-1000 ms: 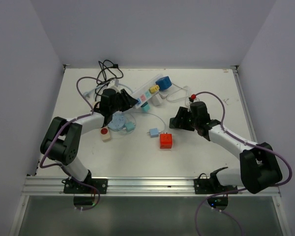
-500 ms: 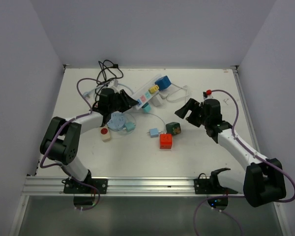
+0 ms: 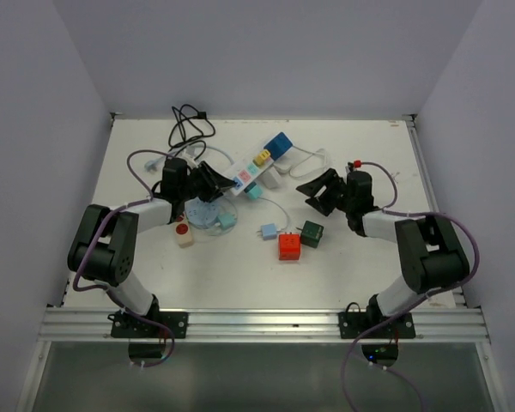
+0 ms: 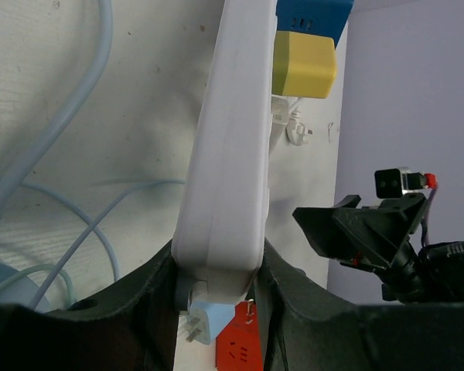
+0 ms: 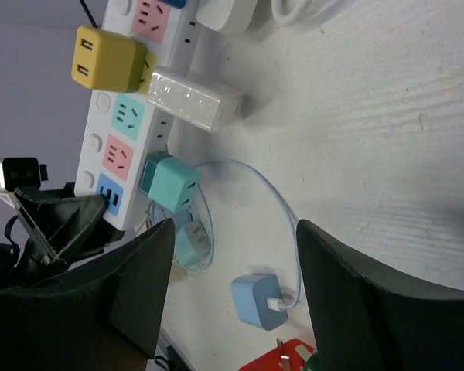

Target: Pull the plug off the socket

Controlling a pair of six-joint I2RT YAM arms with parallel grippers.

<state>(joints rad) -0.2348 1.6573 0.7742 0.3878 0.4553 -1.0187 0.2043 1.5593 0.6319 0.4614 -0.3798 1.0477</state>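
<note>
No text, brand, number or sign can be read in any view. In the right wrist view, the power strip (image 5: 117, 116) at upper left shows only coloured socket faces with slot openings. Any marking there is too small to tell.

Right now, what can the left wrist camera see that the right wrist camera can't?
Only the left wrist camera shows the right gripper across the table. Only the right wrist camera shows the strip's coloured sockets and the teal plug stuck in it, seen beyond its own open, empty fingers. Both show the strip, the yellow plug and the red plug.
</note>
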